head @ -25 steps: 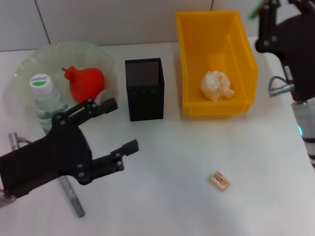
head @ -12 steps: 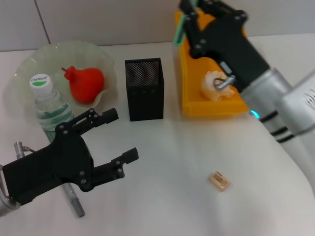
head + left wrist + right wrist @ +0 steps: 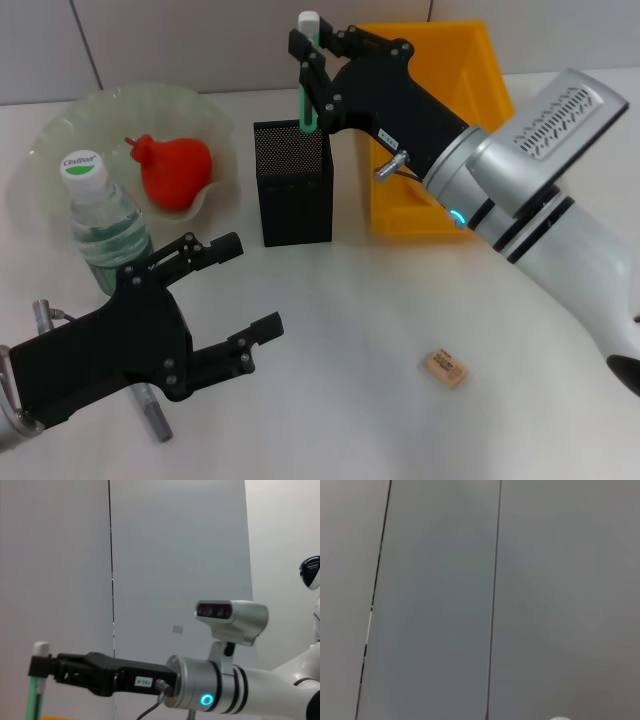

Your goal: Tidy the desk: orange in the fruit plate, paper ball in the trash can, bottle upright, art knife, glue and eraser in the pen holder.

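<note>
The right gripper (image 3: 308, 62) has its fingers clamped on the glue (image 3: 308, 75), holding it upright above the pen holder (image 3: 294, 182), its lower end at the holder's rim. At three o'clock of the holder stands the trash can (image 3: 490, 110). The left gripper (image 3: 240, 290), fingers spread apart and holding nothing, hovers at seven o'clock of the holder over the counter (image 3: 350, 330), with the art knife (image 3: 152, 415) partly beneath it. The bottle (image 3: 100, 225) stands upright beside the fruit plate (image 3: 60, 140), which holds the orange (image 3: 175, 170). The eraser (image 3: 445, 367) lies at five o'clock.
</note>
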Available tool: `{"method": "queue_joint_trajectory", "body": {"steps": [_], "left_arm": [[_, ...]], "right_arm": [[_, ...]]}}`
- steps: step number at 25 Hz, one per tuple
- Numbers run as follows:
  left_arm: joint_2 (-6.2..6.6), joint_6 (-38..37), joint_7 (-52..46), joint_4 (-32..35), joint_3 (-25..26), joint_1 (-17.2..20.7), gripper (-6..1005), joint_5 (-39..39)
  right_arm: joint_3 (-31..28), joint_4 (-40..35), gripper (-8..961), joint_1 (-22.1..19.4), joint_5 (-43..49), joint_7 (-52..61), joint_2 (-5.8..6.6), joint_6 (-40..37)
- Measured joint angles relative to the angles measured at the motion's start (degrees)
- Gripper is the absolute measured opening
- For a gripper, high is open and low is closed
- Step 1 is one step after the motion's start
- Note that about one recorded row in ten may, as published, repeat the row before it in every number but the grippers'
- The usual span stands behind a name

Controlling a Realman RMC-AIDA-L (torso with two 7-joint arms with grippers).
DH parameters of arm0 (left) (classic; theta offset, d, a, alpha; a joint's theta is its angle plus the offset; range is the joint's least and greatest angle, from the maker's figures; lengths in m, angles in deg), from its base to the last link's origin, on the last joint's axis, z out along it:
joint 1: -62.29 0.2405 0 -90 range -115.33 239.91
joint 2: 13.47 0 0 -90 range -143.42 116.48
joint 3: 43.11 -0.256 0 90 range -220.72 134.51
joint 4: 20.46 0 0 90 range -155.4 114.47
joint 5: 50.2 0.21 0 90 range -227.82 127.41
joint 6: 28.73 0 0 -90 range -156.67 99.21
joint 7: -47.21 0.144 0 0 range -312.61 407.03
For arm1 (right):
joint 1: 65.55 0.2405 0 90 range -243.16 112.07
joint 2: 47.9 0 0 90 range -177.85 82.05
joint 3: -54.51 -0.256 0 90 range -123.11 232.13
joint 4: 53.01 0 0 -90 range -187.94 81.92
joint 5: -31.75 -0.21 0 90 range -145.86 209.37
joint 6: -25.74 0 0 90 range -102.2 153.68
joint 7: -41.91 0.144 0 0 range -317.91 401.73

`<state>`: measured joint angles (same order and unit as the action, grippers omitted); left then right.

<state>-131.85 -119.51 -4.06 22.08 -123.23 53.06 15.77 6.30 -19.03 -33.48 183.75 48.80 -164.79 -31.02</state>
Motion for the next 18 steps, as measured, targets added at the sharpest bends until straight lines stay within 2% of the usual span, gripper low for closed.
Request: {"method": "queue_joint_trajectory", "body": {"steps": [5,18], "left_arm": [[0.04,0.0,0.0,-0.5,0.1,-0.1,806,0.0],[0.09,0.0,0.0,-0.8,0.0,-0.7,806,0.0]], "right_arm": [[-0.5,-1.2,217,1.3,0.5,2.7,-0.15,2.7],[-0.1,-7.9,226,5.6,0.6,7.2,-1.58,3.7]]}}
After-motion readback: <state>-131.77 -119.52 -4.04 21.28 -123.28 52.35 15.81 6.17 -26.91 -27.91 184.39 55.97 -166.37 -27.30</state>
